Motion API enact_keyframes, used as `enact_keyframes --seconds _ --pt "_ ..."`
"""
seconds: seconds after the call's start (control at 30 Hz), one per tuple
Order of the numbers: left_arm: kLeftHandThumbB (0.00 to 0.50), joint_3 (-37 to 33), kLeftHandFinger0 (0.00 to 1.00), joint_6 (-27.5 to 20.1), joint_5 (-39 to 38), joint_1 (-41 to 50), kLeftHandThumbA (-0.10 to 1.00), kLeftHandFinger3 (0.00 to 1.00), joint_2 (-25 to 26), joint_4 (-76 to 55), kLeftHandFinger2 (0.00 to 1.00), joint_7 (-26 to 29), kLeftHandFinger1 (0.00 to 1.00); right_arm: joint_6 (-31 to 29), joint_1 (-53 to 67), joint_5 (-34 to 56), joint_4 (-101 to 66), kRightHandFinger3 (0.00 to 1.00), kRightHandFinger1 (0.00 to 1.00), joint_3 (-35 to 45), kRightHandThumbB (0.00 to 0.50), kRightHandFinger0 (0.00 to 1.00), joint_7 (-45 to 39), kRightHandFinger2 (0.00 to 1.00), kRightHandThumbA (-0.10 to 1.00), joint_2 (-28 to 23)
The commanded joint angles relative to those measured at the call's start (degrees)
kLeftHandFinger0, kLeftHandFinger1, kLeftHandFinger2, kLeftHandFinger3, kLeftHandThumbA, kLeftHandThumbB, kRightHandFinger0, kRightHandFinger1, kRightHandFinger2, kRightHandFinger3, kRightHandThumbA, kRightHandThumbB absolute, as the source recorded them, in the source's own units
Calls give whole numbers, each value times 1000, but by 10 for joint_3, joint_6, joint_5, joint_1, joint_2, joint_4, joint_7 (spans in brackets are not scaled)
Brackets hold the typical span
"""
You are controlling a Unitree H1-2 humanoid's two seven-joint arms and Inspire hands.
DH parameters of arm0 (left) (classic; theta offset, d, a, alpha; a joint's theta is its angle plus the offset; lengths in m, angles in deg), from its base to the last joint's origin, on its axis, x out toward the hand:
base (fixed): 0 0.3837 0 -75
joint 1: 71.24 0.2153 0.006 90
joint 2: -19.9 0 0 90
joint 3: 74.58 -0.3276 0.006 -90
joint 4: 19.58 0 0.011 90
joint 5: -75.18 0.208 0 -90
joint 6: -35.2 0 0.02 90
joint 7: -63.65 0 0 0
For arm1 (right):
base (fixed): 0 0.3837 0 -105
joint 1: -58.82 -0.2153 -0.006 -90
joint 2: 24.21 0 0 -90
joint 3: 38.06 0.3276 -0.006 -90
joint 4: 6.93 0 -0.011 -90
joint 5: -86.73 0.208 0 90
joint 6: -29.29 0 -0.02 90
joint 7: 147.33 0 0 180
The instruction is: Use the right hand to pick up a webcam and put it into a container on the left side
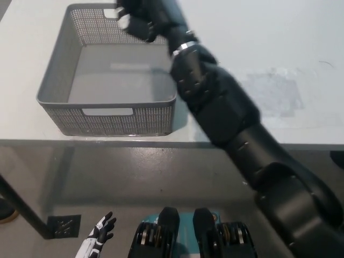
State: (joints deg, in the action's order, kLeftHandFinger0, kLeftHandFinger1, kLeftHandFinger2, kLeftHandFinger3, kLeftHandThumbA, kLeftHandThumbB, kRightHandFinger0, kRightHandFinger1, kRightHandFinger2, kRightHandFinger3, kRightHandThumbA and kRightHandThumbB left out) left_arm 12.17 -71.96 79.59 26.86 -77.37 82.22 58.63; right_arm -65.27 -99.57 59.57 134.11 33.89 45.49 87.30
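Note:
My black right hand [141,17] hangs over the far side of the grey mesh basket [107,121], its arm stretched diagonally across the table from the lower right. Its fingers are curled shut around a small dark webcam [127,21], mostly hidden in the grip, with a pale patch showing. The inside of the basket shows a bare grey floor. My white left hand [99,236] rests low at the bottom left, below the table, fingers apart and holding nothing.
The basket stands on the left part of a white table [290,48], whose front edge runs across the picture about halfway down. A faint smudged patch marks the table's right part. Grey floor lies below the edge.

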Motion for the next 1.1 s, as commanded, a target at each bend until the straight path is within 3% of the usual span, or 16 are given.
enact_keyframes --seconds 0.0,0.03,0.13,0.27,0.43,0.53,0.57,0.6,0.63,0.67,0.7,0.73,0.8,0.83,0.97,1.07 --pt "11 -5 1000 -18 -2 -5 1000 1000 6 -10 1000 -9 1000 -17 -46 -19 20 696 205 -12 191 0 36 601 -100 22" --pt "11 -6 1000 -16 -4 -3 1000 1000 6 -12 1000 -11 1000 -26 -43 -25 28 661 187 -17 186 0 45 587 -100 26" --pt "10 -8 1000 -12 -3 -3 1000 1000 6 -16 1000 -14 1000 -44 -35 -27 47 678 191 -27 172 0 51 607 -100 29" --pt "15 -7 1000 -19 5 -8 1000 1000 11 -14 1000 -12 1000 -71 -39 -22 100 728 242 -28 199 0 74 662 -100 37" --pt "27 -8 1000 -12 0 -6 998 1000 10 -25 1000 -15 1000 -65 -39 -7 148 848 430 -20 190 35 68 778 -100 43" --pt "38 -10 1000 -17 -1 -9 1000 1000 11 -19 1000 -17 1000 -72 -39 -5 175 836 441 -20 188 45 69 774 -100 43" --pt "48 -10 1000 -14 -1 -9 1000 1000 11 -19 1000 -17 1000 -65 -40 -10 185 803 411 -24 194 47 77 718 -100 44" --pt "52 -11 1000 -13 0 -10 1000 1000 12 -20 1000 -18 1000 -61 -39 -13 187 819 433 -27 199 126 77 699 -17 42" --pt "54 -11 1000 -14 4 -10 1000 1000 13 -20 1000 -16 1000 -61 -39 -14 187 806 394 -28 218 154 73 622 186 40" --pt "60 -12 1000 -13 7 -12 1000 1000 14 -20 1000 -16 1000 -54 -40 -7 183 926 425 -24 237 228 56 641 348 38" --pt "61 -12 1000 -13 6 -14 1000 1000 15 -20 1000 -17 1000 -50 -42 -2 182 1000 663 -22 250 502 37 838 446 35" --pt "61 -13 1000 -12 7 -15 1000 1000 16 -22 1000 -17 1000 -56 -41 4 180 1000 824 -18 286 671 30 977 526 33" --pt "56 -14 1000 -12 9 -16 1000 1000 17 -24 1000 -15 1000 -52 -38 5 172 1000 939 -19 279 790 18 1000 650 29" --pt "64 -15 1000 -13 8 -17 1000 1000 18 -24 1000 -17 1000 -50 -32 3 161 1000 1000 -20 269 995 13 1000 797 25" --pt "70 -19 1000 -8 12 -18 987 1000 21 -25 1000 -17 1000 -52 -20 3 142 1000 1000 -21 231 1000 4 1000 991 13" --pt "70 -21 1000 -11 11 -23 981 1000 24 -23 1000 -19 1000 -39 -20 0 129 1000 1000 -23 202 1000 -10 1000 1000 2"
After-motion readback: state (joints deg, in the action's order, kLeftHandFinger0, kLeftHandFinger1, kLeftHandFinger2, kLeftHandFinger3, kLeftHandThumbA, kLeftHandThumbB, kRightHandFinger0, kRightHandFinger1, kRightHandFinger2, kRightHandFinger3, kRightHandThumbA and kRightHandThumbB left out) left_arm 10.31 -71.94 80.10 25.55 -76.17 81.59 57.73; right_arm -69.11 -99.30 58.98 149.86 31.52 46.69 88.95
